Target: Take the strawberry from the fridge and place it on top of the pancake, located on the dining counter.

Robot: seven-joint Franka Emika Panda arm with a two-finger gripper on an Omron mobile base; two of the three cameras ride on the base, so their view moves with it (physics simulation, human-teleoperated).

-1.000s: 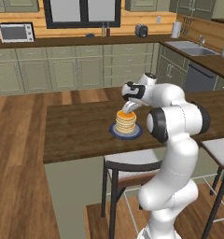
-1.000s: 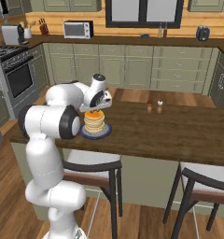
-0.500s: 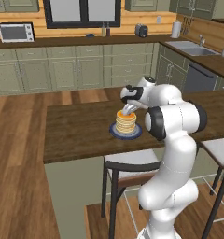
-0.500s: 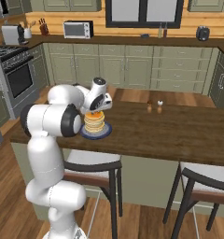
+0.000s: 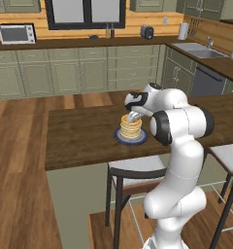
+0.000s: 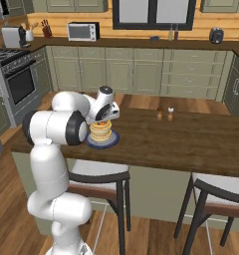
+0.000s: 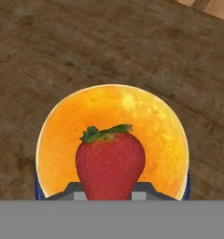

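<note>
Strawberry (image 7: 110, 166) deep red, green leafy cap; pancake (image 7: 146, 126) mottled orange-gold; dining counter (image 7: 62, 51) dark brown woodgrain

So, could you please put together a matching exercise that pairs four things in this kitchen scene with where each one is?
Things:
1. strawberry
2. pancake stack
3. blue plate
4. microwave

Places:
A. on the back worktop by the wall
B. held in the end effector, above the stack
C. on the dining counter, under the stack
D. on the plate, below the fruit

Pairs: 1-B, 2-D, 3-C, 4-A
</note>
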